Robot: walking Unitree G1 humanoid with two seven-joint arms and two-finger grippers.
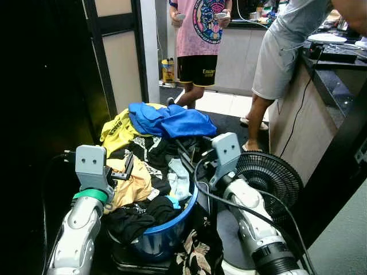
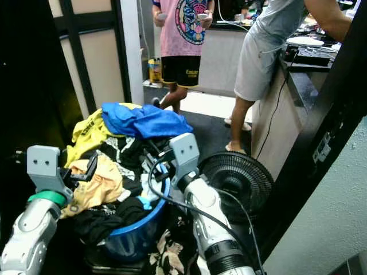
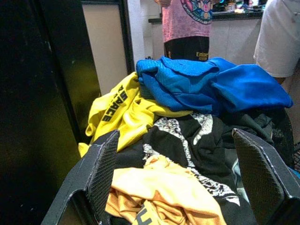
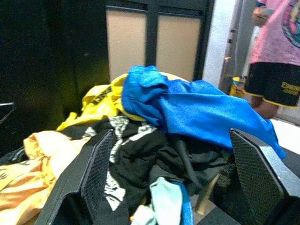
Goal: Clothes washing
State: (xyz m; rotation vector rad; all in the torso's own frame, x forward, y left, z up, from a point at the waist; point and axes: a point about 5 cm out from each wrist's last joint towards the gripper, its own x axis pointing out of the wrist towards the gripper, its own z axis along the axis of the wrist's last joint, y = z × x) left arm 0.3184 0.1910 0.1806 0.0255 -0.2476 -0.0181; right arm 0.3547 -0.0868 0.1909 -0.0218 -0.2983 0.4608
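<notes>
Head view: heaped laundry overfills the blue basin [image 1: 166, 235]; both grippers hover near its rim.
Left wrist view: left gripper [image 3: 180, 180] spread, facing the limp orange shirt [image 3: 164, 192], probably easiest pinched at a fold.
Right wrist view: right gripper [image 4: 180, 173] spread before the blue garment [image 4: 197, 110].

A royal-blue garment [image 1: 172, 120] tops the heap, over a yellow jersey [image 1: 117, 133] with black lettering, a black shirt [image 3: 197, 140] with white print and an orange-yellow shirt [image 1: 133, 184]. The laundry basin [image 1: 166, 232] is blue.
</notes>
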